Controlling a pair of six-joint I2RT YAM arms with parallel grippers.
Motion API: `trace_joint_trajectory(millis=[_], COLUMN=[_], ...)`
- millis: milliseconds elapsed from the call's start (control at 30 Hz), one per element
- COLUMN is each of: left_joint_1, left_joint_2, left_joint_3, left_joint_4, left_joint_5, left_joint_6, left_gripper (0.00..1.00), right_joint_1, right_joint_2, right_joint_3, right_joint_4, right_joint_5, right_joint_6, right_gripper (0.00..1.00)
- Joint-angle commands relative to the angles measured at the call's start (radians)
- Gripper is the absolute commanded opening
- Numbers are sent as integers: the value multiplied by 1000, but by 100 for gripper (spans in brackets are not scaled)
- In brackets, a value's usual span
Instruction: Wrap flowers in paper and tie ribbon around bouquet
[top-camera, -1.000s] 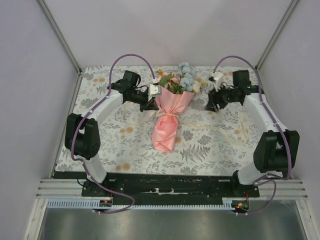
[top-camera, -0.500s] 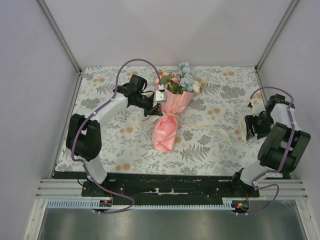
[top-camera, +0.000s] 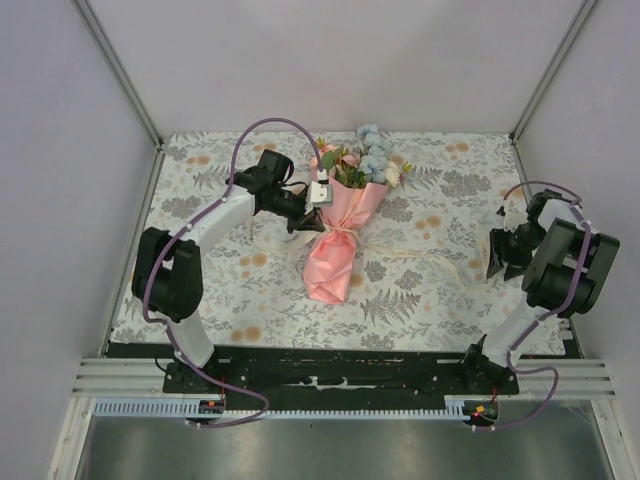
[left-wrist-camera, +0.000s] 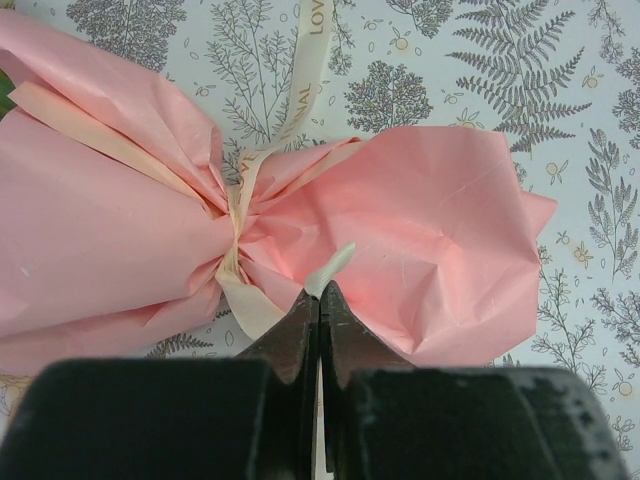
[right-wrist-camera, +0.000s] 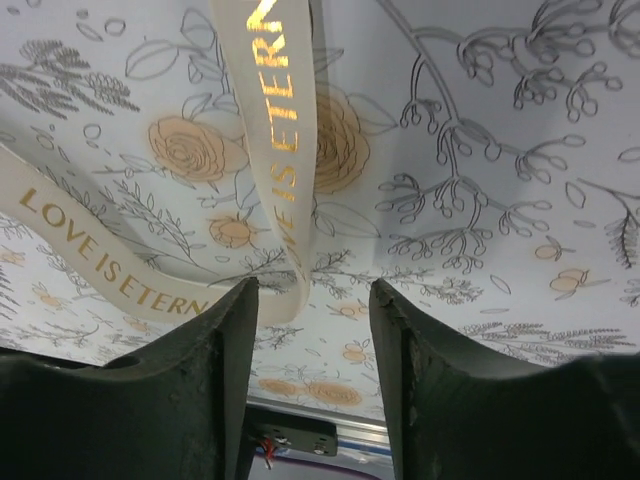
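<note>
The left gripper (top-camera: 303, 222) reaches in from the left side of the floral-printed white tablecloth (top-camera: 215, 290) and hovers above the waist of the bouquet. In the left wrist view its two black fingers are pressed fully together, and a short cream tip of ribbon pokes out from between their tips, so they appear to pinch that loose end.

The bouquet (top-camera: 336, 235), a cone of salmon-pink matte paper (left-wrist-camera: 440, 235), lies on its side near the middle of the table. Its narrow foot points toward the arm bases. Its top, with the peach-pink, pale blue and white artificial flowers (top-camera: 362, 160) and their green leaves, points toward the far wall. The paper is gathered tightly at the waist and flares out crumpled on either side.

The narrow cream ribbon (left-wrist-camera: 305, 90), printed with gold lettering, is knotted around that waist. One tail trails away to the right across the cloth.

The right gripper (top-camera: 497, 262) hangs low near the right edge of the table, well apart from the bouquet. In its wrist view the fingers stand partly open with nothing clamped between them. The ribbon's far end lies looped on the cloth just beyond them, a bend in it beside one fingertip (right-wrist-camera: 240, 300).
</note>
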Motion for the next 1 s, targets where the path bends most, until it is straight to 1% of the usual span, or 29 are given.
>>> trace_joint_trajectory(millis=[0,33,67,133,167,233,300,333,400,500,633,733,800,967], left_joint_1=[-1,-2,-2,-2,-2,-2,-4,-4,-4,-4,-2,-2,-4,-2], left_joint_2=[-37,-35,-35,-37,-38,-44,-57,-64,-95,-150,-190,-213,-229,-273], left_joint_3=[-2,-2,1,-1,-2,-5,-9,-15,-45,-133,-193,-223,-248,-311], left_joint_4=[25,28,27,27,27,27,30,37,88,197,261,297,339,480], left_joint_5=[4,4,4,8,8,13,23,31,36,39,39,43,54,70], left_joint_6=[37,37,35,34,38,57,77,80,74,74,104,118,120,66], left_gripper=[2,2,2,2,2,2,2,2,2,2,2,2,2,2], right_joint_1=[2,2,2,2,0,0,1,6,55,200,385,523,604,777], right_joint_2=[62,72,79,90,86,32,-69,-116,-207,-259,-241,-183,-125,33], right_joint_3=[76,88,95,124,150,194,242,259,291,373,481,574,677,878], right_joint_4=[8,5,5,-7,-27,-56,-66,-53,11,111,311,489,577,808], right_joint_5=[-60,-83,-116,-168,-223,-358,-582,-663,-754,-796,-799,-793,-799,-744], right_joint_6=[57,61,58,57,46,25,18,32,127,257,461,602,693,873], right_gripper=[50,45,35,4,0,0,0,0,0,0,0,0,0,0])
